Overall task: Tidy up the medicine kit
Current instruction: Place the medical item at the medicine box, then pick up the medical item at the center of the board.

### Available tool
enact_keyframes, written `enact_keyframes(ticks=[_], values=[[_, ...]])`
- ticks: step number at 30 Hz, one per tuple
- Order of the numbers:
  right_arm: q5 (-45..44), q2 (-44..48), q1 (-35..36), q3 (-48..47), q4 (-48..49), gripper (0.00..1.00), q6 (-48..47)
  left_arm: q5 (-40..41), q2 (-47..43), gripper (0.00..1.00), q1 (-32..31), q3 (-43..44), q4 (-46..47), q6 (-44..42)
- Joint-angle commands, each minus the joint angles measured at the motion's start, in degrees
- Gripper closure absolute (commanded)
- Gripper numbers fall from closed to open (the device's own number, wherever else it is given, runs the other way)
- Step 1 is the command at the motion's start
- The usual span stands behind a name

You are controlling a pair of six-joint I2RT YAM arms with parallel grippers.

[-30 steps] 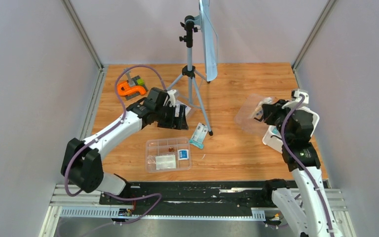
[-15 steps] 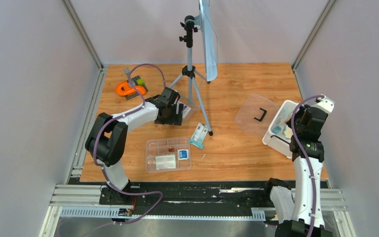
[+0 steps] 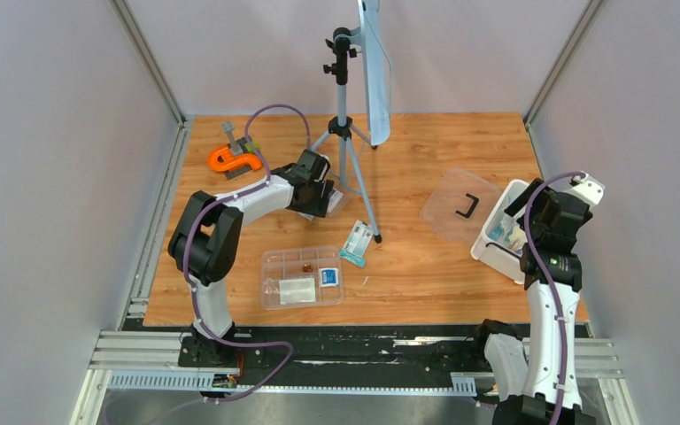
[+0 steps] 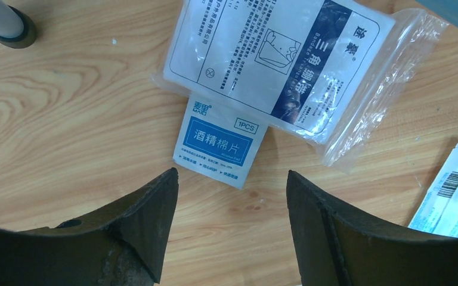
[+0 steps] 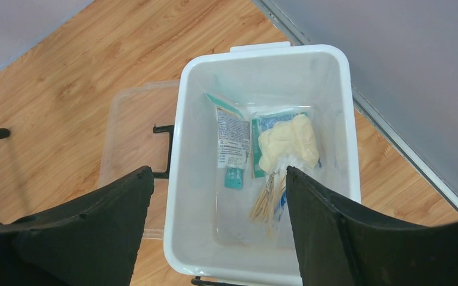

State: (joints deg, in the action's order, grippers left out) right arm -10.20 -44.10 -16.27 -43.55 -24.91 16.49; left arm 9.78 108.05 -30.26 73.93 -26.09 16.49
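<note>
Left gripper (image 4: 231,199): jaws apart and holding nothing, poised low over the table with the small blue alcohol-pad packet (image 4: 219,141) just ahead of the gap.
Alcohol-pad packet: lies flat on the wood, its top edge tucked under the large bagged bandage packet (image 4: 280,53). The likely trouble is that a pinch on something this flat slides off, or drags the bag along with it.
Bandage bag: its loose clear film reaches toward the right finger, so a closing jaw could snag it and lift two things at once.
Tripod foot (image 4: 9,27): near, on the far left of the wrist view. A wide swing of the left arm could knock the tripod (image 3: 345,133) and topple it.
Striped packet (image 4: 453,190): well off to the right, out of the jaws' path.
Right gripper (image 5: 219,179): jaws apart and empty, hanging above the white tub (image 5: 262,50).
Tub contents: a teal-edged packet (image 5: 231,143), a pale yellow bundle (image 5: 289,143) and wooden sticks (image 5: 265,196) lie loose on the bottom. A deep reach could scatter them or catch a wall and shove the tub.
Clear lid (image 5: 134,125): lies flat beside the tub, its black handle (image 5: 166,152) near the lid's middle. A nudged tub would push it.
Clear divided tray (image 3: 301,276): sits near the table's front edge, well apart from the tub, so it needs a long carry in which a thin packet could slip out.
</note>
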Motion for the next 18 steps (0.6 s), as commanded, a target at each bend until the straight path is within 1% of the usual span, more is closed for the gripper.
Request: enact_keyframes(ticks=[1,5,8,13,18], values=[[2.3,1.1,-0.3,-2.0,0.1,0.2,1.1,-1.3,0.8,0.27,0.4,-0.2,4.3,-4.5],[3.9,1.5,-0.2,-1.9,0.0,0.21,1.4,-2.1,1.5,0.3,0.4,-1.2,5.6,-4.7],[4.8,1.7,-0.3,-2.0,0.0,0.21,1.5,-1.7,2.2,0.36,0.5,-1.2,5.5,-4.0],[6.5,2.1,-0.2,-1.8,0.0,0.21,2.0,-3.9,0.0,0.36,0.5,-5.5,8.5,-1.5],[7.9,2.0,-0.3,-1.6,0.1,0.22,2.4,-4.1,-1.1,0.37,0.5,-8.9,11.4,0.1]])
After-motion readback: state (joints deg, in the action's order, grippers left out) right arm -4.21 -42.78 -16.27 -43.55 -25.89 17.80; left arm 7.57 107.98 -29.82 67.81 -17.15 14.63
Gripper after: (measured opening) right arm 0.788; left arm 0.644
